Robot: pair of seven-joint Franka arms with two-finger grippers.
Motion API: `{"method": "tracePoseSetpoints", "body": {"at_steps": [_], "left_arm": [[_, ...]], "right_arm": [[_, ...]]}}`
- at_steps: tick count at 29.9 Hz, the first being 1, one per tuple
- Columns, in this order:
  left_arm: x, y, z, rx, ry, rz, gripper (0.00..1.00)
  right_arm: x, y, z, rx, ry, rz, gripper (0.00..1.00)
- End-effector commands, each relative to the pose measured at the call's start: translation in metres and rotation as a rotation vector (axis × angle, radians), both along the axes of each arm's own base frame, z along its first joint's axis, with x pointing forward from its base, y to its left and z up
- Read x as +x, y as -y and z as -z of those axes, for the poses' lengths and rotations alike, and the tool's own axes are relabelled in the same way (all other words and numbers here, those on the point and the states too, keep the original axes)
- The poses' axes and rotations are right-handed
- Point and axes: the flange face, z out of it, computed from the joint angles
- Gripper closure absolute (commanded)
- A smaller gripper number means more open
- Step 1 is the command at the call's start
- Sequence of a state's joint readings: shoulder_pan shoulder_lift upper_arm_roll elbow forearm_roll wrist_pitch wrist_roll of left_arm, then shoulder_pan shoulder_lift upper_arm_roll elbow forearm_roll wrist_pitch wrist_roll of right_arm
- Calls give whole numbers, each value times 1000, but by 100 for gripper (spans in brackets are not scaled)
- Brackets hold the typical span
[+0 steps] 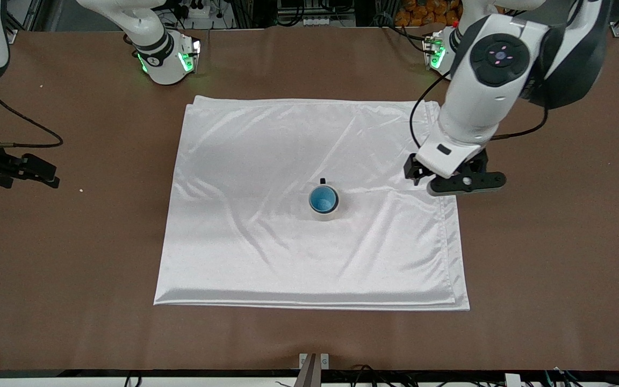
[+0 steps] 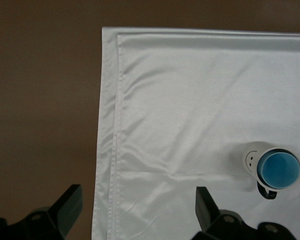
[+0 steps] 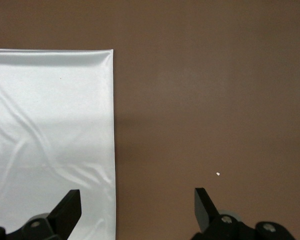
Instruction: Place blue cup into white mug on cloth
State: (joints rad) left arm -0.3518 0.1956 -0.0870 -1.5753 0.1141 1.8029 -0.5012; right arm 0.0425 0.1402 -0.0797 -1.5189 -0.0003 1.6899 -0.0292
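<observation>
The blue cup (image 1: 323, 199) stands upright inside the white mug (image 1: 324, 215), which stands near the middle of the white cloth (image 1: 266, 150). The mug's black handle points toward the robots' bases. My left gripper (image 1: 453, 178) is open and empty above the cloth's edge at the left arm's end, apart from the mug. In the left wrist view the gripper (image 2: 138, 205) is open over the cloth's hem (image 2: 190, 100), with the mug (image 2: 247, 157) and the cup (image 2: 279, 170) off to one side. My right gripper (image 1: 11, 183) is open and empty over bare table.
The brown table (image 1: 556, 242) surrounds the cloth on all sides. The right wrist view shows the right gripper (image 3: 137, 207) over the cloth's edge (image 3: 50, 125) and bare table, with a small white speck (image 3: 217, 174) on the table. Cables trail from both arms.
</observation>
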Motion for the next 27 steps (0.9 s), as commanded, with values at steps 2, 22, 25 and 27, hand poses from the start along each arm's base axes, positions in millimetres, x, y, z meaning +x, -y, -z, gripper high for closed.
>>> {"method": "tracePoseSetpoints", "body": {"at_steps": [2,22,25,27], "left_arm": [[-5,-56,-29,-56,-28,26,0],[-3,-138,-91,-87,-43,-15,0],[-4,-142,-93,-87,-49,-22,0],[-4,-146,-99,-85,-43,-15,0]], "right_arm": [[-9,-2,-1,-2,-2,-19,0],[-11,1,6,5,1,-14,0],[-12,0,6,5,4,-15,0],[-14,0,8,5,10,-15,0]]}}
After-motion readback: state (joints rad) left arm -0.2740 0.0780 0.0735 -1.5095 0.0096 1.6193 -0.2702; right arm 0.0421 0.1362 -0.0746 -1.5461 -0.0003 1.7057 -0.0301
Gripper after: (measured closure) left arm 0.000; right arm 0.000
